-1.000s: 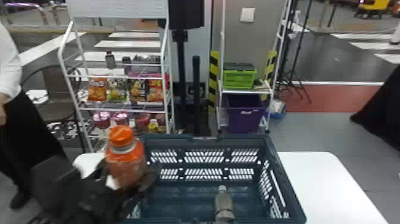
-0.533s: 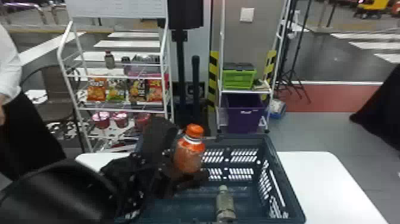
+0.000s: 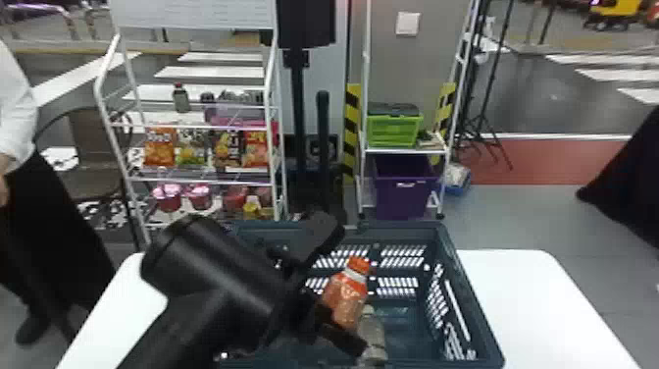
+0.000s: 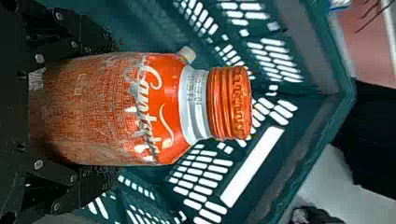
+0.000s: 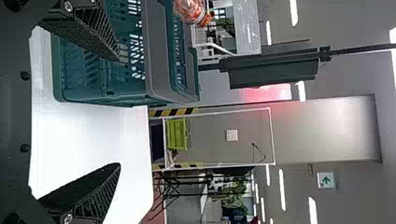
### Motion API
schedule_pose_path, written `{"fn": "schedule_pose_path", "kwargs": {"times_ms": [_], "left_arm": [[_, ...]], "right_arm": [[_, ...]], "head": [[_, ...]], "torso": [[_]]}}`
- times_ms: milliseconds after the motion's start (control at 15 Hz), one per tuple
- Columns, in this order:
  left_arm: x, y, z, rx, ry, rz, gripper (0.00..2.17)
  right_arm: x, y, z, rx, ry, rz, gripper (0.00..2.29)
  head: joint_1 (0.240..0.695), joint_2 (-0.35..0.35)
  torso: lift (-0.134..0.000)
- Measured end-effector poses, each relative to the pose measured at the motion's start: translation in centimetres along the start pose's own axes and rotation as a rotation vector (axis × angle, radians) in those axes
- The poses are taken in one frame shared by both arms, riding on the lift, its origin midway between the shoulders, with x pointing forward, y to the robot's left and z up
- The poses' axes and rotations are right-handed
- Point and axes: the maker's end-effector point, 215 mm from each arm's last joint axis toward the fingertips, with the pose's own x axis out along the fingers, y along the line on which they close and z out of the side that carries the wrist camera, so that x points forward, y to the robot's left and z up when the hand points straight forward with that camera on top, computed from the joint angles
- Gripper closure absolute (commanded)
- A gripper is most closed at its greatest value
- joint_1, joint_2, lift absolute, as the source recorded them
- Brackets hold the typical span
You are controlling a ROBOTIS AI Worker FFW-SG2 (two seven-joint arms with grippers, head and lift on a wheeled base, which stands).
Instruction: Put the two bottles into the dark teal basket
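Left hand (image 4: 114, 111) is clamped on tilted orange bottle (image 3: 345, 294); releasing at that lean could topple it against clear bottle (image 3: 372, 336).

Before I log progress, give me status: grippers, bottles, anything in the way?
Left gripper shut on orange bottle, over basket. Right gripper open, empty. Grey bottle in basket, possibly in the way.

Orange bottle (image 3: 346, 293) — tilted — over basket (image 3: 471, 294)

A white table (image 3: 534, 304) (rounded at its far corners) carries the dark teal basket (image 3: 402, 227).
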Motion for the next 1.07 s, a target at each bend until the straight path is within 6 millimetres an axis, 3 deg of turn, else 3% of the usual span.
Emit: {"fn": "schedule_pose_path", "kwargs": {"times_ms": [67,133,200,267,467,667,867,1000,1067], "left_arm": [[0.6,-0.1,-0.3,-0.003,0.024,-0.008,2.03],[1.2,0.1,-0.6,-0.004,0.047,-0.001,1.40],[1.6,0.4,-0.9,-0.002,0.062,0.017,0.48],[1.9,0.6,-1.1,0.002,0.073,0.030,0.00],[1.3,1.0,-0.6,0.022,0.053,0.069,0.01],[-2.0,2.9,1.6,0.021,-0.066,0.179,0.02],[-8.6,5.8,2.4,-0.086,-0.292,0.307,0.02],[-13.4,7.3,0.7,-0.112,-0.406,0.444,0.02],[-15.6,7.7,-1.1,-0.134,-0.442,0.507,0.02]], "right_arm": [[-0.1,-0.1,0.0,0.000,-0.002,-0.002,0.08],[-0.2,-0.1,0.0,0.000,-0.001,-0.004,0.08],[-0.4,-0.2,0.0,-0.001,-0.002,-0.005,0.08],[-0.5,-0.1,0.1,0.000,-0.006,-0.003,0.08],[-0.6,0.0,0.5,0.001,-0.018,0.005,0.08],[-0.4,0.0,1.1,0.000,-0.030,0.006,0.08],[0.3,-0.3,1.5,-0.001,-0.008,0.010,0.08],[1.3,-0.2,1.8,0.008,0.022,0.018,0.08],[1.8,0.0,2.1,0.014,0.035,0.025,0.08]], "head": [[0.499,0.000],[0.499,0.000],[0.499,0.000],[0.499,0.000],[0.499,0.000],[0.499,0.000],[0.499,0.000],[0.499,0.000],[0.499,0.000]], "torso": [[0.000],[0.000],[0.000],[0.000],[0.000],[0.000],[0.000],[0.000],[0.000]]}}
